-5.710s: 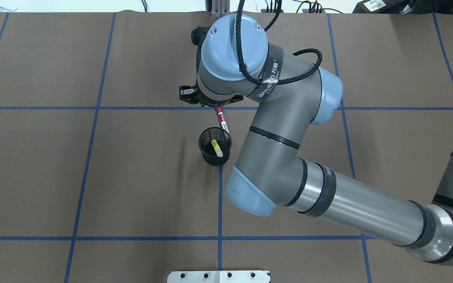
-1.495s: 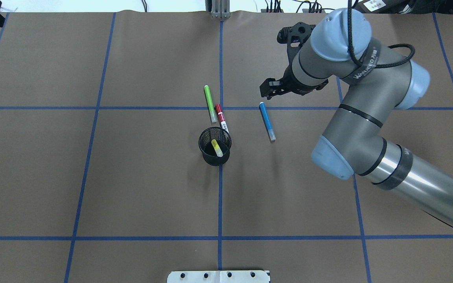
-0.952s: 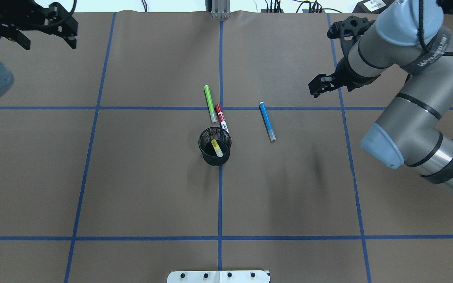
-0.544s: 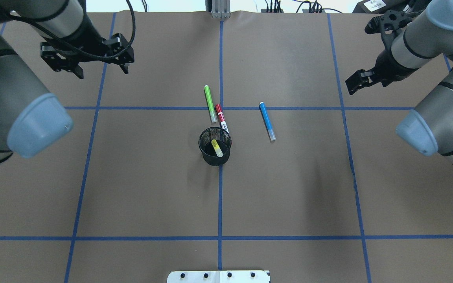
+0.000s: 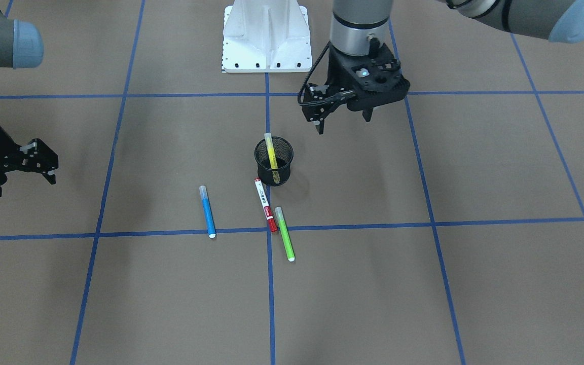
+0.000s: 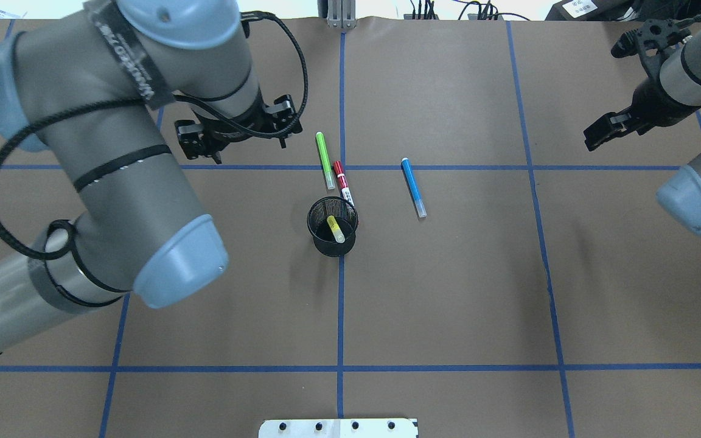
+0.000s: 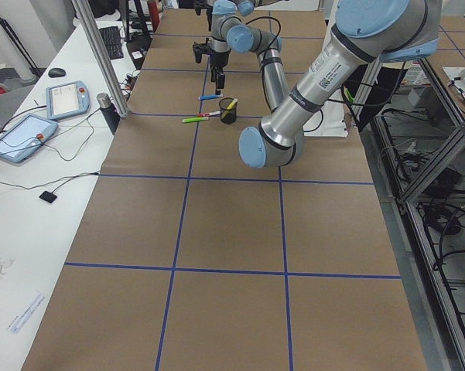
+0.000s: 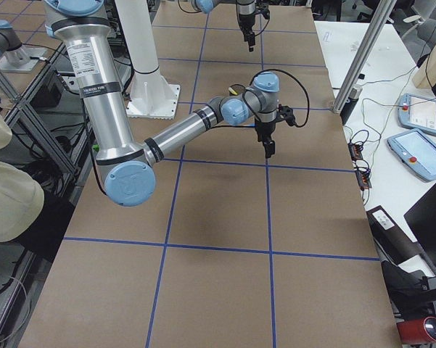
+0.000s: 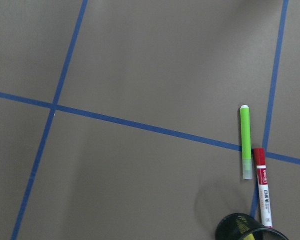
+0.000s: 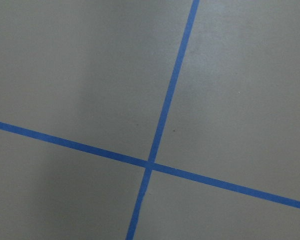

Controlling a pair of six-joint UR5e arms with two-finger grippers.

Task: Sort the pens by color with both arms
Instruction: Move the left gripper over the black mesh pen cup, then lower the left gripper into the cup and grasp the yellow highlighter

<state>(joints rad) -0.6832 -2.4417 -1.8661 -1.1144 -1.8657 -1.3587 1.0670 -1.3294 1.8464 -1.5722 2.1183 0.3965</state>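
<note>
A green pen [image 6: 325,160] and a white pen with red ends [image 6: 344,182] lie side by side just beyond the black mesh cup [image 6: 326,246]. The cup holds a yellow pen [image 6: 335,229], which leans on its rim. To their right a blue pen [image 6: 413,187] lies alone. My left gripper [image 6: 247,146] hovers open and empty a little left of the green pen [image 9: 245,141]. My right gripper [image 5: 23,185] hangs open and empty far off at the table's right side, away from every pen.
Blue tape lines divide the brown table cover into squares. The white pedestal base [image 5: 266,38] stands at the robot's edge of the table. Tablets [image 8: 421,116] and cables lie on side benches beyond the far edge.
My left arm has swung in from the far left corner to just left of the green pen. My right arm has drawn back from the centre to the right edge. The green pen has been laid down beside the white pen with red ends.
</note>
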